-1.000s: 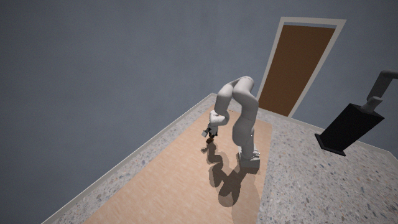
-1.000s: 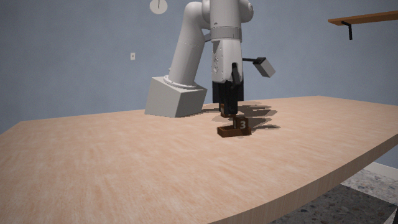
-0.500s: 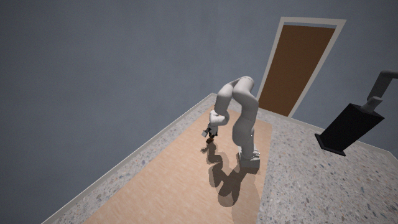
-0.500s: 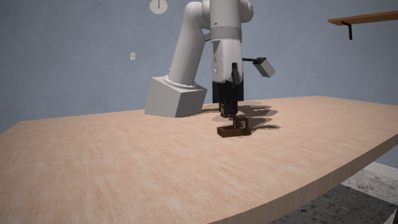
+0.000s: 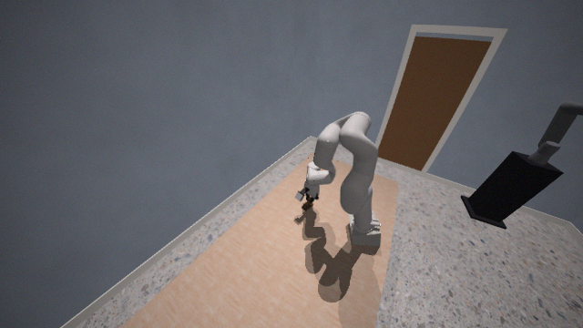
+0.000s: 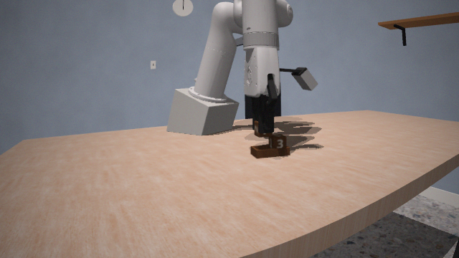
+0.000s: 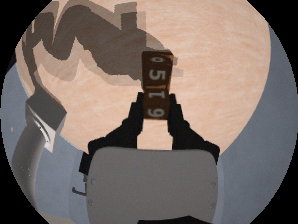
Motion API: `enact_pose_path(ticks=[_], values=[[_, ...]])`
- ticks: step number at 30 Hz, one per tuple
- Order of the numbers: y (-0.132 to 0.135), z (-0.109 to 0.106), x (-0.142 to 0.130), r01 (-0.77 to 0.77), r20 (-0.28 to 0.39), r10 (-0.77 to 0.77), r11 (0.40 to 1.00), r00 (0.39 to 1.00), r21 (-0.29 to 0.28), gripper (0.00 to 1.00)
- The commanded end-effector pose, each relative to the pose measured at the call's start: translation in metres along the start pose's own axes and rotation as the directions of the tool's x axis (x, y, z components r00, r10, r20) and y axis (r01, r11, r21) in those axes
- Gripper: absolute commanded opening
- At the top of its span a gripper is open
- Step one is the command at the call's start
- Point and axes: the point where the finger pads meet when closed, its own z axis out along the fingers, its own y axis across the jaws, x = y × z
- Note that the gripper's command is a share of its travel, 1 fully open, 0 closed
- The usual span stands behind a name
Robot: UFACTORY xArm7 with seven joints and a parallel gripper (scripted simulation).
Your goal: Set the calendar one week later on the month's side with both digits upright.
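A small dark brown tray lies flat on the wooden table. One brown cube stands in its right half and shows a white 3 on the front; in the wrist view this cube shows a 5 on top. My gripper points straight down and is shut on the other brown cube. It holds that cube just above the tray's left half, close beside the standing cube. The held cube is partly hidden by the fingers.
The arm's grey base block stands on the table behind the tray. The table's front right edge curves away. A black stand is on the floor off the table, and a shelf hangs on the wall.
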Motion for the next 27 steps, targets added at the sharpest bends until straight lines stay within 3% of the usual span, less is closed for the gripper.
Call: enact_pose_path(ticks=[1,27], values=[[0.001,0.003,0.000,0.000,0.000,0.000,1.000,1.000,-0.003,0.27],[0.001,0.019,0.000,0.000,0.000,0.000,1.000,1.000,-0.003,0.27]])
